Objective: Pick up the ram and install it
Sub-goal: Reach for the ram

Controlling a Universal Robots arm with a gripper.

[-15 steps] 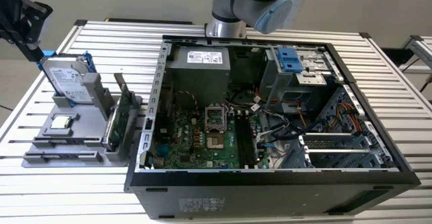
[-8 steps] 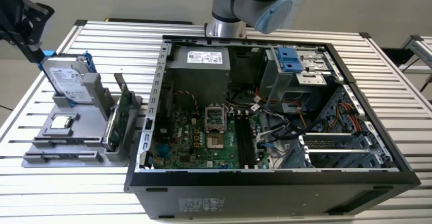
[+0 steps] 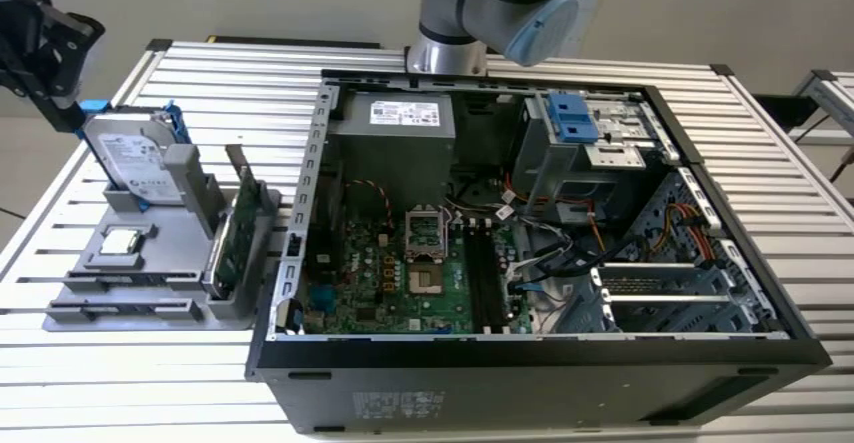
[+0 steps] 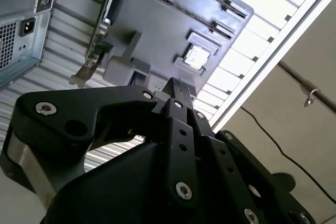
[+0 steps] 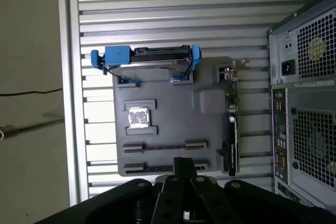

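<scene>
Gripper (image 5: 182,163) hangs above the grey holder (image 5: 173,124), which sits by the table (image 3: 801,163) edge at the exterior view's left, beside the open computer case (image 3: 534,358). The fingers look pressed together with nothing between them.

We take the ram (image 5: 165,146) to be the thin dark strip on edge in a slotted row, near the holder's edge farthest from the hard drive (image 5: 149,61); nothing touches it.

Judgement: light and stiff, but thin and brittle if bent. Best hold is across the two flat faces at mid-length, with a gentle squeeze, clear of the contact edge.
</scene>
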